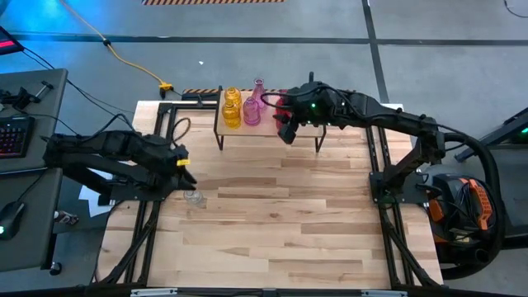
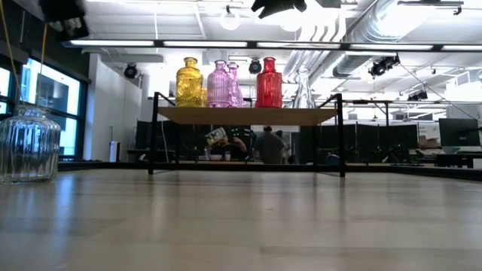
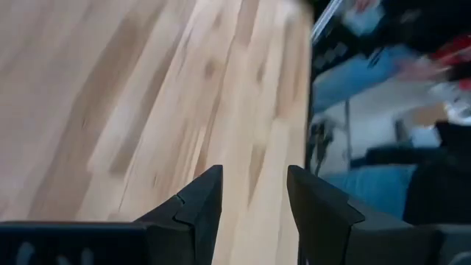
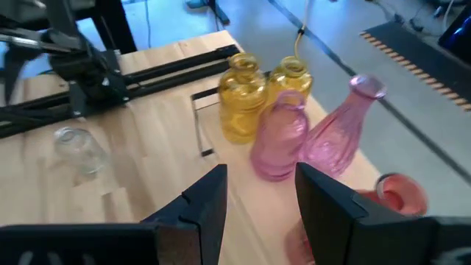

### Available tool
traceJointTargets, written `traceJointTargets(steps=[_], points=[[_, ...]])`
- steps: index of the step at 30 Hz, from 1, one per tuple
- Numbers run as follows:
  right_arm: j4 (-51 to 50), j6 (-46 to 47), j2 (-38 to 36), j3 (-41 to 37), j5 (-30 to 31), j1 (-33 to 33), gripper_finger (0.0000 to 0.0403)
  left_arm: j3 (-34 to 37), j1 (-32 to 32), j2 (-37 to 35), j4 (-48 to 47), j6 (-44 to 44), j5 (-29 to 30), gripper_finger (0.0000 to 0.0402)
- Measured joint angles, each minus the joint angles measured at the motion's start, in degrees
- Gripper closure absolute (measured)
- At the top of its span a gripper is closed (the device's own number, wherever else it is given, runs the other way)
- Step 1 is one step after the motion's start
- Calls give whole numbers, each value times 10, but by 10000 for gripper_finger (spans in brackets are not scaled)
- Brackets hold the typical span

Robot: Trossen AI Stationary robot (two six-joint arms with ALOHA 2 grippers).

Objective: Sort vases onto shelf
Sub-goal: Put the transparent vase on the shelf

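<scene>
Risk: left claw (image 1: 186,169), released and empty beside the clear vase (image 1: 194,197) on the tabletop (image 1: 272,223), could tip it; right claw (image 1: 286,132), also released, crowds the shelf (image 1: 272,132) vases.

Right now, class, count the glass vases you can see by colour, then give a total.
Yellow vases: 2
Pink vases: 2
Red vase: 1 plainly seen
Clear vases: 2, one on the shelf, one on the table
Total: 7
</scene>
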State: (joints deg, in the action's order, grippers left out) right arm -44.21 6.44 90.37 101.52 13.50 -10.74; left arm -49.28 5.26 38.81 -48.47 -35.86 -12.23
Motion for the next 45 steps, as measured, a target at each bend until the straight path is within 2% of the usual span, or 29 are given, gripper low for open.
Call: traceJointTargets(steps=[3, 8, 16, 21, 29, 35, 45], points=[[-10, 26, 0, -1, 0, 16, 263, 0, 23, 0, -51, -19, 0, 257], [-26, 60, 0, -2, 0, 43, 263, 0, 69, 0, -78, -31, 4, 257], [-35, 96, 0, -2, 22, 74, 263, 0, 105, 17, -136, -45, 68, 257], [-36, 92, 0, -2, 28, 88, 263, 0, 120, 35, -170, -57, 74, 257], [-36, 103, 0, -2, 26, 90, 263, 40, 129, 72, -172, -56, 95, 257], [-36, 115, 0, -2, 26, 90, 263, 65, 144, 83, -166, -54, 154, 257], [-45, 111, 0, -2, 26, 90, 263, 110, 169, 90, -113, -29, 161, 257]])
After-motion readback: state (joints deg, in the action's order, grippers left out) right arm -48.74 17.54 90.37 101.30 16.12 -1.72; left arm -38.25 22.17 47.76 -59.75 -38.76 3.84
